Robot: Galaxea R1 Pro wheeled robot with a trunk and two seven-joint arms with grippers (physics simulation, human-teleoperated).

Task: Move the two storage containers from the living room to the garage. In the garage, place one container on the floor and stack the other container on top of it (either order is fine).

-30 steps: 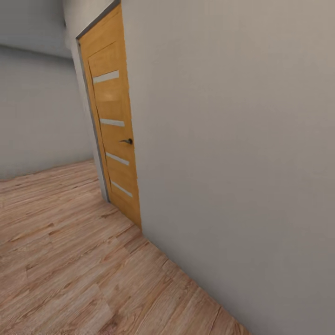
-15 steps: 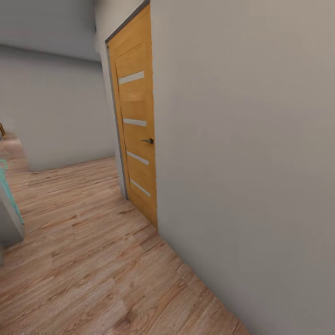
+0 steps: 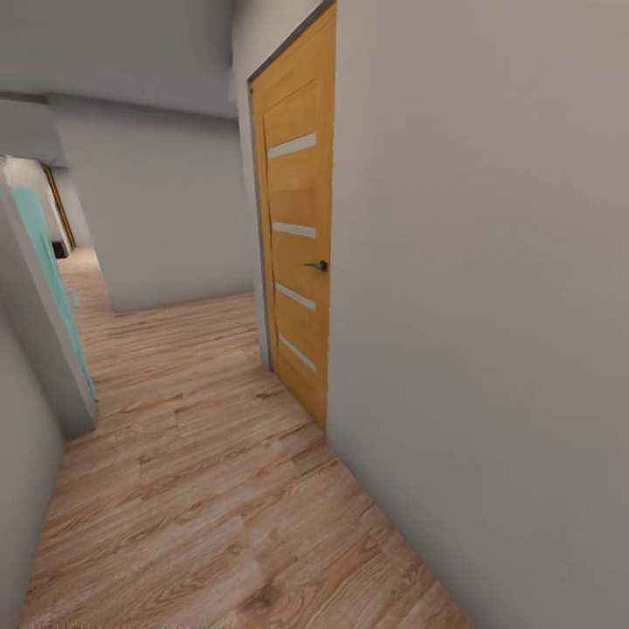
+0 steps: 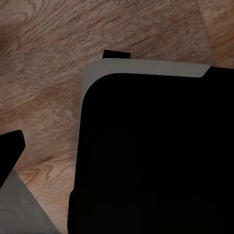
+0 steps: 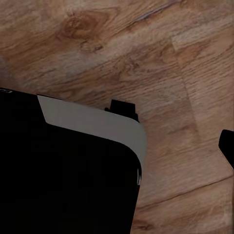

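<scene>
corridor of wood plank floor [image 3: 201, 489] beside an orange door [image 3: 297, 253]; either end effector's state cannot be told

- Camera swung leftward over the last second; whole head view shifted toward 3 o'clock.
- Wooden door [image 3: 299, 253] now nearer centre, earlier toward 10 o'clock.
- Newly in view at 9 o'clock: grey wall edge [image 3: 35, 332] with teal strip [image 3: 54, 279].
- More corridor and plank floor [image 3: 201, 489] opened toward 10 o'clock.
</scene>
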